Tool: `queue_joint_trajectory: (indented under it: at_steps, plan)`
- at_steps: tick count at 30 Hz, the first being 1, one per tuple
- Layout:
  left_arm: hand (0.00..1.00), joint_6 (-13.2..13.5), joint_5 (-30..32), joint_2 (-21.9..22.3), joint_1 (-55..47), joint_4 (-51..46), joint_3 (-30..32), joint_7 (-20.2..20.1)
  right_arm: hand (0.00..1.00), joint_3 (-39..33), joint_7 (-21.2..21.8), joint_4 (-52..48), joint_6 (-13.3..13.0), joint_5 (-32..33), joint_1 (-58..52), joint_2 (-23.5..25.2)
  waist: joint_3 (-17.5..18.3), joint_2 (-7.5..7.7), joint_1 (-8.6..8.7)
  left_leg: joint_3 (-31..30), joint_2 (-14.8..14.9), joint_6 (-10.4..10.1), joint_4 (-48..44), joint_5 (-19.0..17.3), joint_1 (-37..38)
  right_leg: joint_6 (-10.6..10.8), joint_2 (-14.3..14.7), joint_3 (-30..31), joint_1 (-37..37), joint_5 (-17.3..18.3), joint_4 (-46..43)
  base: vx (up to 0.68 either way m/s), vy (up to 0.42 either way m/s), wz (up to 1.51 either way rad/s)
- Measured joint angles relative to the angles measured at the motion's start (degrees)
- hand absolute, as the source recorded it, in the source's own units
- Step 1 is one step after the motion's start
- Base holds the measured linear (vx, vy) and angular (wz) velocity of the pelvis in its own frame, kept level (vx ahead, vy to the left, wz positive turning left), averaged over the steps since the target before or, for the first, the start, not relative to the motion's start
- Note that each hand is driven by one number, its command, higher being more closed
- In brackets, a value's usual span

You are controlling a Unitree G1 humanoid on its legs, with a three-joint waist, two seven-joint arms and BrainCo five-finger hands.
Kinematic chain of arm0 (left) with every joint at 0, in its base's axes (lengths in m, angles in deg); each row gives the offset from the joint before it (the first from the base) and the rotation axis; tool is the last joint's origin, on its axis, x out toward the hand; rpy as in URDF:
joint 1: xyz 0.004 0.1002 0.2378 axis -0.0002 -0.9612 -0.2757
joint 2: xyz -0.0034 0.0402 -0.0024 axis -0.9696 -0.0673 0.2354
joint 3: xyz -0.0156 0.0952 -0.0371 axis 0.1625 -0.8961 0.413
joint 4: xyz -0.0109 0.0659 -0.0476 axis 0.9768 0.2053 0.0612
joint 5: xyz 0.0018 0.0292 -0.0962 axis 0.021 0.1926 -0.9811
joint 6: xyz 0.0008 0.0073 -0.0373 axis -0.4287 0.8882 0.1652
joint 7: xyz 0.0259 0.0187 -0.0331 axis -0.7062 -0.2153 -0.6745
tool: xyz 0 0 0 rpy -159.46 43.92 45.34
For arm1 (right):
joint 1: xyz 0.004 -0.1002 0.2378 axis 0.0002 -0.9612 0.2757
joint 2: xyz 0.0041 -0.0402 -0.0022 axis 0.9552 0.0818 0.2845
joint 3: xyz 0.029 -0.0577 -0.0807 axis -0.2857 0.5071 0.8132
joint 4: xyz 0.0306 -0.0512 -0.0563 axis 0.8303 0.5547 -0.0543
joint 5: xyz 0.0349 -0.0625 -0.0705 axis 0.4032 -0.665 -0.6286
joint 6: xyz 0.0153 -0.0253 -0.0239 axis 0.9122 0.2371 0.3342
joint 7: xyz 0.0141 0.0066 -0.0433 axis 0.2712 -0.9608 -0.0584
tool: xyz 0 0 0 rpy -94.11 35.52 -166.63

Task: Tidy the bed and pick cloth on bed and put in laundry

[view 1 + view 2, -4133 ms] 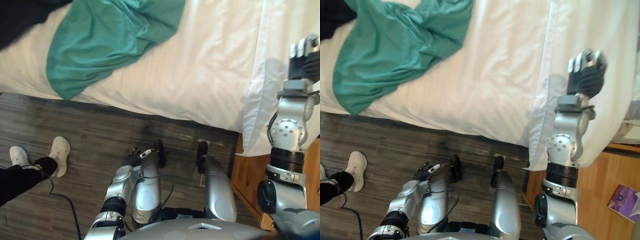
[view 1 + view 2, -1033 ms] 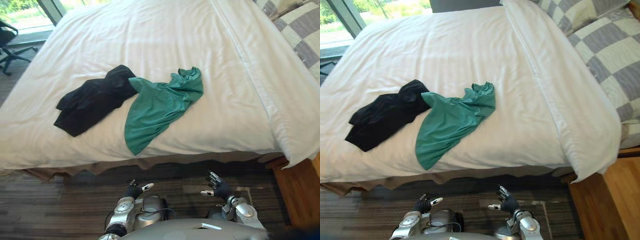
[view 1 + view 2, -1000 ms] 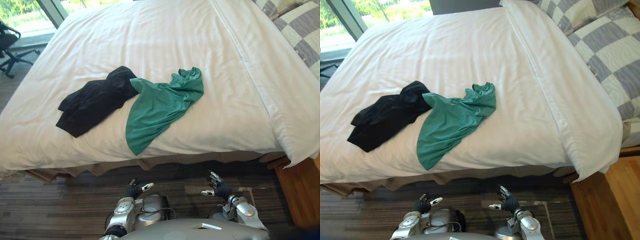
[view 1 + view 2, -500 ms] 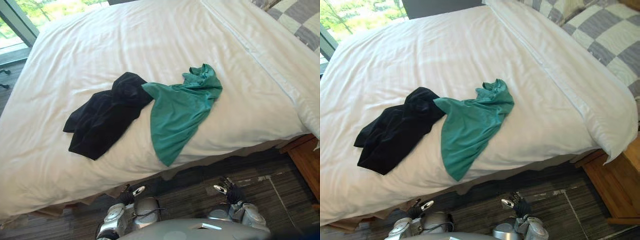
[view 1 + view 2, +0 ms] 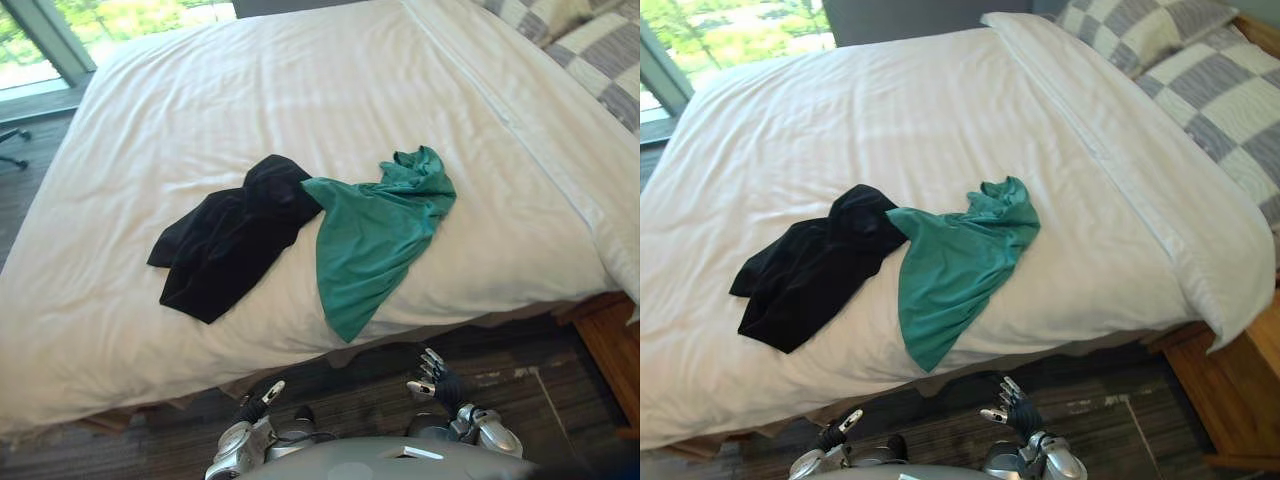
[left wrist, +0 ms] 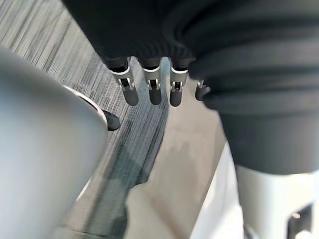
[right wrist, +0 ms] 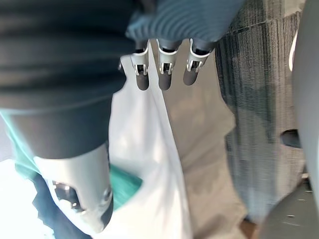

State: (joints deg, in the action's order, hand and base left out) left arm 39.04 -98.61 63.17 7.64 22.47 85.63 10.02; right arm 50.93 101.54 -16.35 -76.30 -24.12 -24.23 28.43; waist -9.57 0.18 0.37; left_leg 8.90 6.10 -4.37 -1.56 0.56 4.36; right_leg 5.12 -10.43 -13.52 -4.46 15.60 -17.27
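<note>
Two pieces of clothing are lying on the bed (image 5: 250,90) in front of us: a black garment (image 5: 232,238) and a teal green garment (image 5: 378,232). They're side by side on the white duvet (image 5: 110,330), toward the edge closest to us, with the black one on the left and the teal one on the right. They touch where the far end of the black one meets a corner of the teal one. The teal piece is bunched up at its far end, and its near tip reaches the bed's near edge. The black one is crumpled and lies fully on the duvet.

Neither piece is in a hand. Our left hand (image 5: 255,400) hangs low over the dark plank floor (image 5: 520,390) by the side of the bed. In its wrist view we see the fingers (image 6: 151,92) straight and a bit apart, with nothing between them. Our right hand (image 5: 435,378) is the same deal: down by the floor, a bit right of the teal garment's tip, fingers (image 7: 164,74) loose and spread, holding nothing.

Grey-and-cream checked pillows (image 5: 1200,80) sit at the head of the bed, off to our right. A wooden piece of furniture (image 5: 1230,390) stands at that near corner. A window (image 5: 730,30) with greenery outside shows past the far left side.
</note>
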Motion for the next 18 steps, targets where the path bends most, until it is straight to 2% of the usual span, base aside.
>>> queue_joint_trajectory:
  at_steps: [4,7,8,11,14,15,16,18]
  plan:
    - [0.00,0.23,0.30,1.02,-1.59,-0.26,2.63,-0.09,0.00,0.54,-1.85,-0.46,1.62,0.03,-0.02,-0.21,0.38,-0.29,-0.12,0.10,-0.30,-0.85,4.45,1.98,2.09,0.60,-0.48,-1.38,-0.06,0.80,-0.72,-0.08,0.005,0.19]
    - [0.00,0.28,-0.47,1.66,-1.77,-0.24,4.28,0.03,0.00,0.61,-1.89,-0.61,4.11,2.39,-0.11,-0.26,1.03,-0.21,-0.85,0.10,-0.58,-0.70,6.61,3.50,2.82,1.01,-0.61,-1.62,0.02,0.58,-0.66,-0.06,0.016,0.06]
    - [0.00,0.27,-2.37,1.98,-1.91,-0.24,4.83,0.33,0.00,0.61,-2.49,-0.83,5.17,3.91,-0.19,-0.26,1.29,-0.14,-1.33,0.04,-0.75,-0.61,6.88,3.71,2.83,1.24,-0.76,-1.82,-0.03,0.45,-0.54,-0.06,0.032,0.11]
    - [0.00,0.12,-7.29,2.47,-2.99,-0.21,6.35,2.80,0.00,-0.23,-6.19,-0.89,8.01,8.17,-0.40,0.00,1.48,-0.19,-1.37,-0.61,-1.34,-0.31,7.09,4.02,2.69,1.82,-1.27,-3.08,-1.10,-0.12,0.90,-0.04,0.041,0.15]
    - [0.00,0.24,-12.59,2.84,-3.96,0.23,8.95,6.56,0.00,-5.49,-11.43,-0.85,9.90,13.16,-1.60,0.86,1.68,-0.36,-1.39,-1.44,-1.91,-0.20,7.41,3.98,2.55,2.51,-1.57,-4.15,-2.42,-0.71,2.75,-0.02,0.045,0.17]
    - [0.00,0.62,-15.36,3.06,-4.47,1.38,10.97,8.46,0.00,-10.65,-13.48,-0.83,10.46,15.26,-2.23,2.00,1.67,-0.48,-1.50,-1.52,-2.12,0.07,7.43,3.80,2.51,2.70,-1.60,-4.43,-3.11,-1.32,4.00,0.01,0.053,0.12]
    - [0.00,1.07,-17.12,3.19,-4.69,2.06,12.02,9.14,0.00,-12.79,-14.38,-0.81,10.52,16.66,-2.45,2.27,1.77,-0.57,-1.60,-1.51,-2.17,0.20,7.44,3.67,2.45,2.90,-1.58,-4.54,-3.34,-1.54,4.55,0.03,0.057,0.08]
    - [0.00,2.96,-24.72,2.82,-5.32,2.22,17.46,11.43,0.00,-23.34,-16.63,-1.11,10.31,21.76,-2.87,1.95,1.82,-0.66,-1.80,-1.17,-2.42,0.37,7.46,2.98,2.36,2.90,-1.56,-4.69,-4.42,-2.50,6.56,0.04,0.052,0.01]
